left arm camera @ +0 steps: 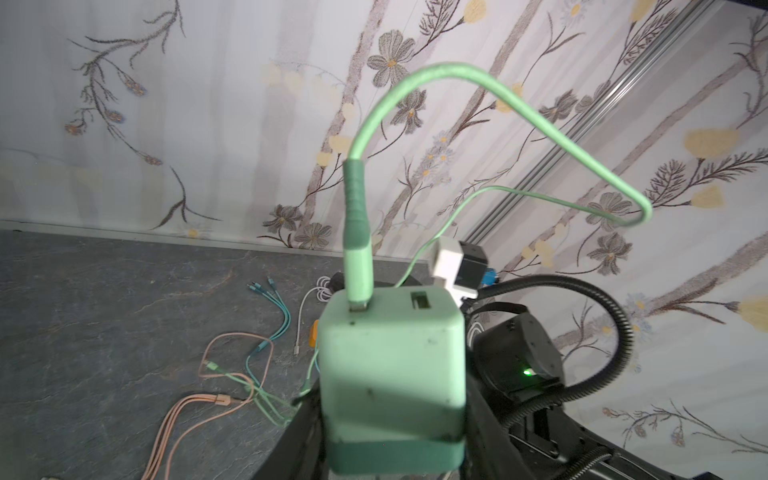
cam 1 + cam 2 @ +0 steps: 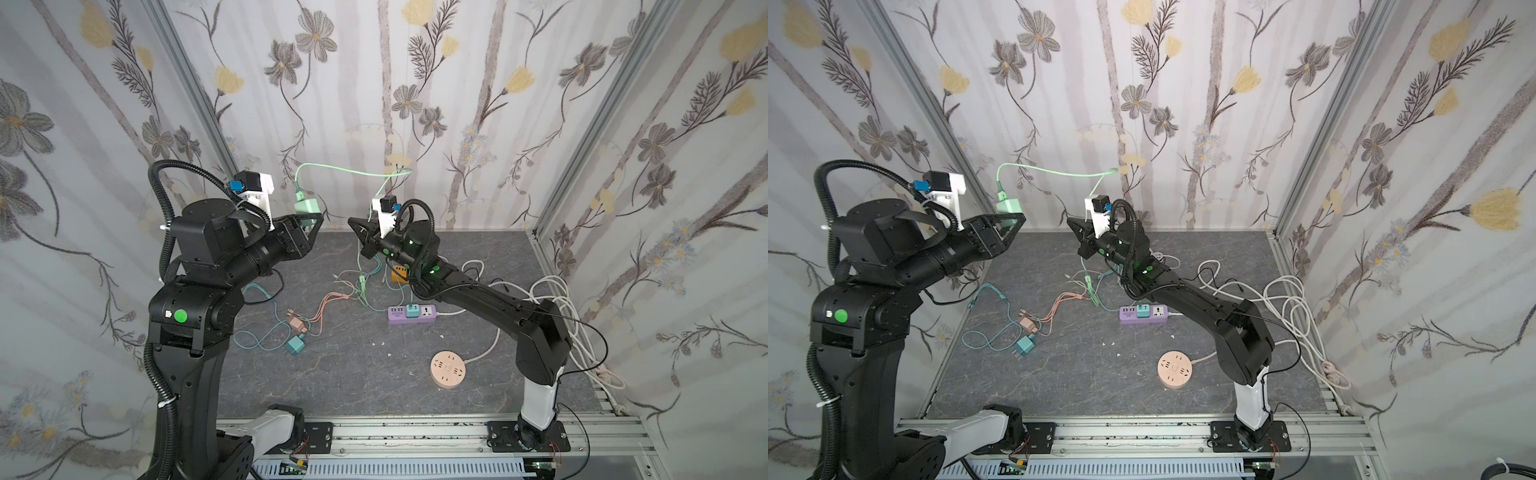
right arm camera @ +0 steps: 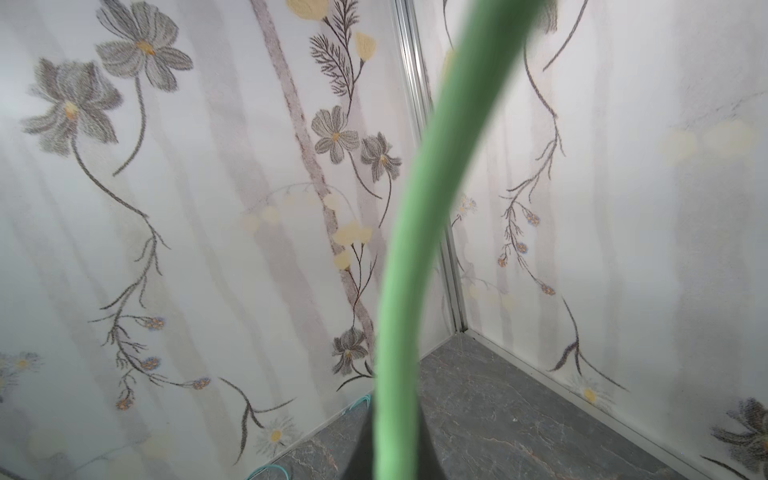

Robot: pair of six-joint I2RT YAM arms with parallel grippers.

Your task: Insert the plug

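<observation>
Floral wallpaper is covering the three walls around a dark grey marbled table (image 2: 374, 374).

Nearest me, a round peach socket (image 2: 448, 368) is lying flat on the table, its white cord running off toward the right wall. To its left, a teal adapter (image 2: 296, 345) is sitting just beside a peach adapter (image 2: 297, 324), and thin teal and peach leads are looping around both.

Farther in, a purple power strip (image 2: 411, 313) is lying flat with a teal plug (image 2: 412, 309) seated in it. White cords (image 2: 557, 299) are piling up along the right wall.

At the far end, both arms are reaching up above the table toward the back wall.

- Left claw (image 2: 316, 220): grasping the mint green plug (image 2: 306, 205), which is being held in the air near the back wall, well apart from the power strip. In the left wrist view the plug (image 1: 395, 365) is in the lower middle of the frame, gripped low on its body, with a USB connector seated in one of two ports on its upper face.
- A green cable (image 2: 353, 170) is arcing from that connector across to the right arm.
- Right claw (image 2: 353, 222): clenched on the green cable. In the right wrist view the cable (image 3: 411, 249) is rising from between the fingers.
</observation>
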